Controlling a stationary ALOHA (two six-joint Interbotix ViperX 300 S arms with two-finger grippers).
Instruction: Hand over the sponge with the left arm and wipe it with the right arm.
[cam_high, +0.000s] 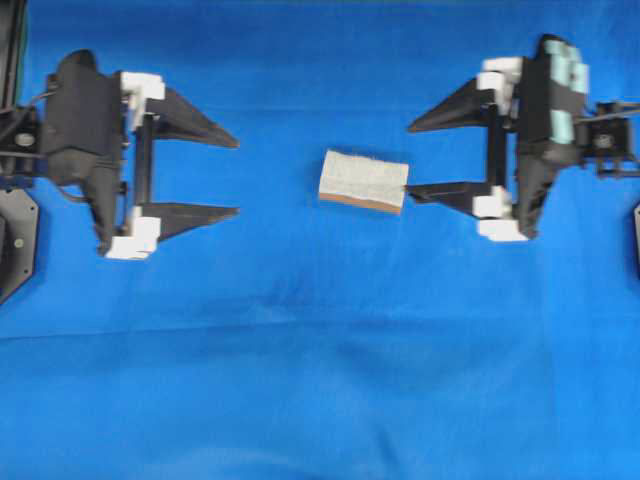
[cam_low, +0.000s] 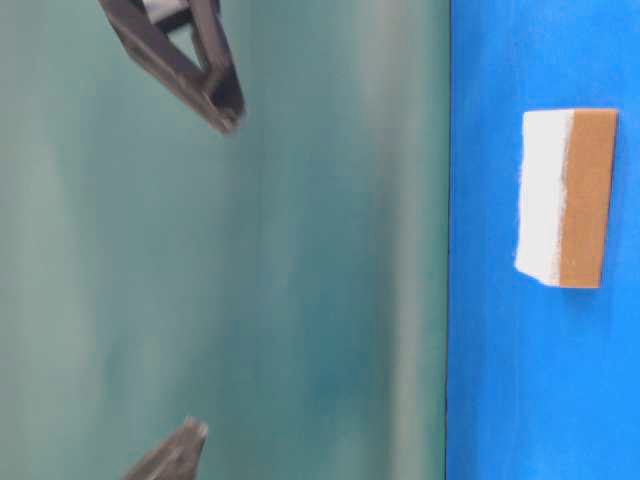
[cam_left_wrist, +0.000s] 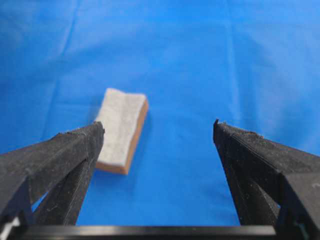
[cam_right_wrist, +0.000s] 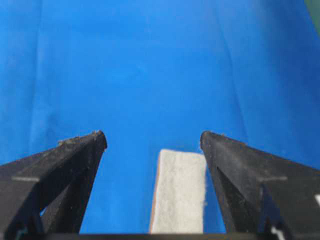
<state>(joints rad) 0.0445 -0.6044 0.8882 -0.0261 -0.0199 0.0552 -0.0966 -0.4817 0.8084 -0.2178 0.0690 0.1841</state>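
Observation:
The sponge (cam_high: 363, 181) lies flat on the blue cloth in the middle, fuzzy pale face up, orange-brown layer underneath. My left gripper (cam_high: 238, 177) stands open to the left of it, well apart, with nothing between its fingers. In the left wrist view the sponge (cam_left_wrist: 121, 130) shows ahead, by the left finger of the open left gripper (cam_left_wrist: 157, 127). My right gripper (cam_high: 409, 160) is open on the right, its lower fingertip over the sponge's right end. In the right wrist view the sponge (cam_right_wrist: 180, 192) lies below the open right gripper (cam_right_wrist: 152, 136). The table-level view shows the sponge (cam_low: 565, 197) resting alone.
Blue cloth (cam_high: 320, 380) covers the whole table. In the table-level view, which is turned on its side, black fingertips (cam_low: 225, 112) hang well off the cloth surface against a green wall. Arm bases sit at the far left and right edges.

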